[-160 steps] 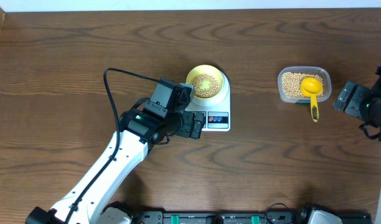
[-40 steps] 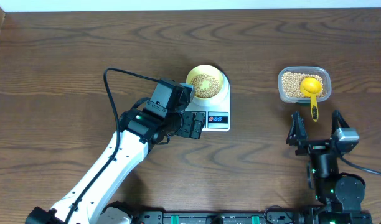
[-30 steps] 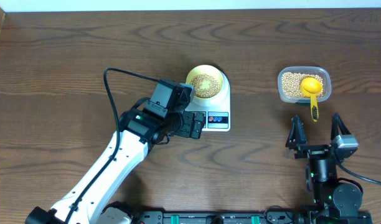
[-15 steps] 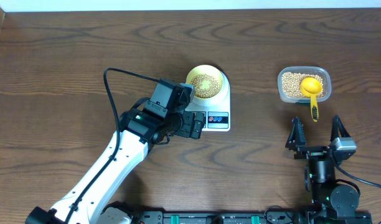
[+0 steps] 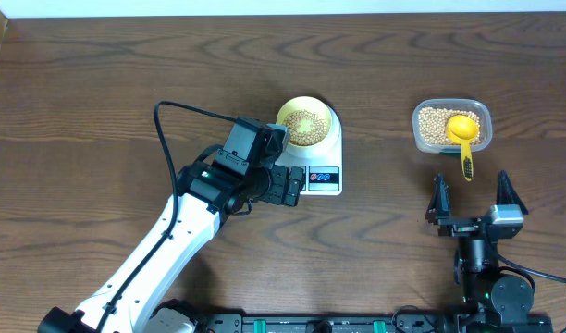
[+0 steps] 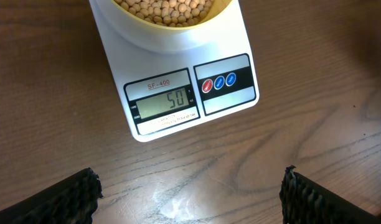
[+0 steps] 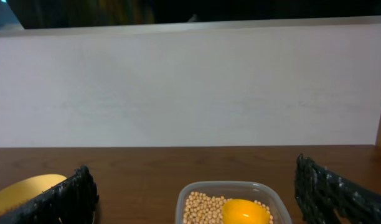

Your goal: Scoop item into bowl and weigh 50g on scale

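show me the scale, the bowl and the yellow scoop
scale (image 6: pixel 166 103), left wrist view, on its display
bowl (image 5: pixel 304 102), overhead view, on its far rim
yellow scoop (image 5: pixel 462 128), overhead view, on its round cup

Our left arm (image 5: pixel 163 250) stretches forward and rightward, left gripper (image 5: pixel 297 185) spread wide; our right gripper (image 5: pixel 471 199) sits high, jaws wide apart.

Grained wood table (image 5: pixel 98 111), smooth plastic scale (image 5: pixel 326 178)
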`<state>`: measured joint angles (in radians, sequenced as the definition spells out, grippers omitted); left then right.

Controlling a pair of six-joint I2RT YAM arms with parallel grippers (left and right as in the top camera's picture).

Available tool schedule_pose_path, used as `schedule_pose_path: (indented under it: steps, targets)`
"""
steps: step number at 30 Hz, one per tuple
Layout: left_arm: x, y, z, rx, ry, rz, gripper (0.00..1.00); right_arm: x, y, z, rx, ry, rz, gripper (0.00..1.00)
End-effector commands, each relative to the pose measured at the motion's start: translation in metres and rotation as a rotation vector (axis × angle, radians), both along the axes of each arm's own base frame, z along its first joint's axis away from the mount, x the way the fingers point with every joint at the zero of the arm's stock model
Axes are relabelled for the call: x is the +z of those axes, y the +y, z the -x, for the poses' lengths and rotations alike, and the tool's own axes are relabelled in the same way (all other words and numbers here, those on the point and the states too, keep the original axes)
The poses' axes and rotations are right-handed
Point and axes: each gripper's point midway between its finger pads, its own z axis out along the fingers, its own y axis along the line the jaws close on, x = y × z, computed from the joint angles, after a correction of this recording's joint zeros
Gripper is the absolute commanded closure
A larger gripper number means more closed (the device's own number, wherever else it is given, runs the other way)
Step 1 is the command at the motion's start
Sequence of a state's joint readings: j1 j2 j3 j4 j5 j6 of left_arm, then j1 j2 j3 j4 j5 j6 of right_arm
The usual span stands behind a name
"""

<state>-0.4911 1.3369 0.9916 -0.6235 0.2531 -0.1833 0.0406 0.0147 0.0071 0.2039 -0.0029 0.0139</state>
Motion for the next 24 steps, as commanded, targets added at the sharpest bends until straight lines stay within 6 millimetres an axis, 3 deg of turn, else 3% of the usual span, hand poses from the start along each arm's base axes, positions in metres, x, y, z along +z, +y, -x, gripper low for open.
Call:
schedule_pose_path:
  steps: [1, 12, 24]
  targets:
    - [0.001, 0.001, 0.002, -0.004, -0.006, 0.001, 0.06, -0.003, -0.002, 0.0, -0.021, 0.007, 0.018, 0.01]
    - [0.001, 0.001, 0.002, -0.004, -0.006, 0.001, 0.06, -0.04, -0.005, -0.004, -0.033, 0.16, 0.025, 0.01]
    - [0.001, 0.001, 0.002, -0.004, -0.006, 0.001, 0.06, -0.067, -0.002, -0.004, -0.02, 0.27, 0.045, 0.01]
